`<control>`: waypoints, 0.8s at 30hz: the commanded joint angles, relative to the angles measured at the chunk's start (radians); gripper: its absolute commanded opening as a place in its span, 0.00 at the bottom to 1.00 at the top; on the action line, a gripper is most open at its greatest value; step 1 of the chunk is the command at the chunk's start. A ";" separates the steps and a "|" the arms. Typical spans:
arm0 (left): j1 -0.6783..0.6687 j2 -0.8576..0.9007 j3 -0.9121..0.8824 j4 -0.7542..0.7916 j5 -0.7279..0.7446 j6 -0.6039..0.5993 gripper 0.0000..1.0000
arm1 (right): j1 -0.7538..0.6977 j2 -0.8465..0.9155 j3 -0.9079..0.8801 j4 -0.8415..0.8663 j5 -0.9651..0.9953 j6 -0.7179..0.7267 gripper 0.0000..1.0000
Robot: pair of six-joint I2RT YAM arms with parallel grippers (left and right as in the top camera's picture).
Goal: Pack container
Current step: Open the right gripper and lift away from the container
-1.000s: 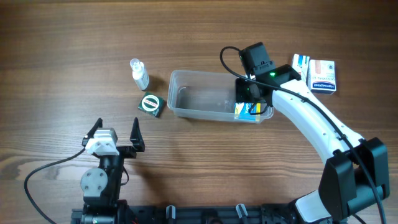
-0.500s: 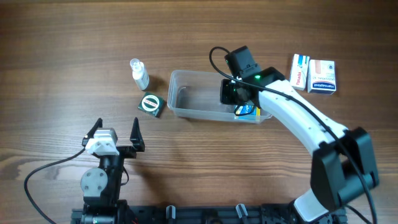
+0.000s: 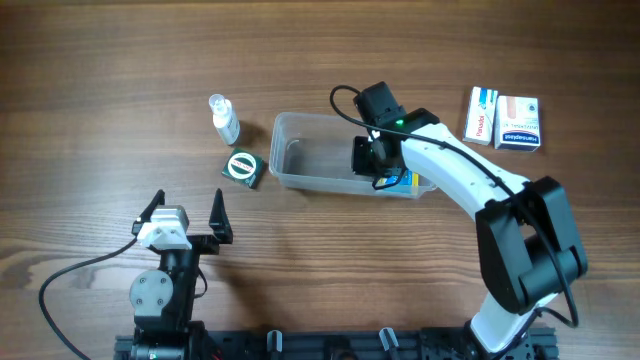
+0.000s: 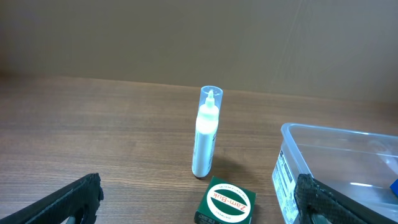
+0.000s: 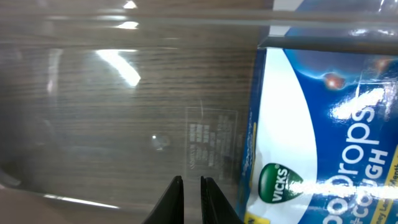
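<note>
Now your right gripper [image 5: 189, 194] hangs pinched together and empty inside the container [image 3: 305, 117] at the middle of the table [image 3: 100, 80], its Vicks cough drops box [image 5: 311, 124] tucked against the right end, likely saving room, while your left gripper [image 3: 187, 203] waits spread wide

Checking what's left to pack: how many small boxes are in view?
4. A Vicks box inside the container; a green Zam-Buk box left of it; a narrow blue-white box and a wider white box side by side at far right. The right arm may hide more.
</note>
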 commanded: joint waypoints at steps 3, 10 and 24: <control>-0.005 -0.006 -0.005 0.000 -0.010 0.016 1.00 | 0.005 0.022 0.000 -0.014 0.086 0.007 0.11; -0.005 -0.006 -0.005 0.000 -0.010 0.016 1.00 | 0.005 0.022 0.000 -0.018 0.113 -0.014 0.11; -0.005 -0.006 -0.005 0.000 -0.010 0.016 1.00 | 0.005 0.021 0.022 -0.019 0.064 -0.089 0.23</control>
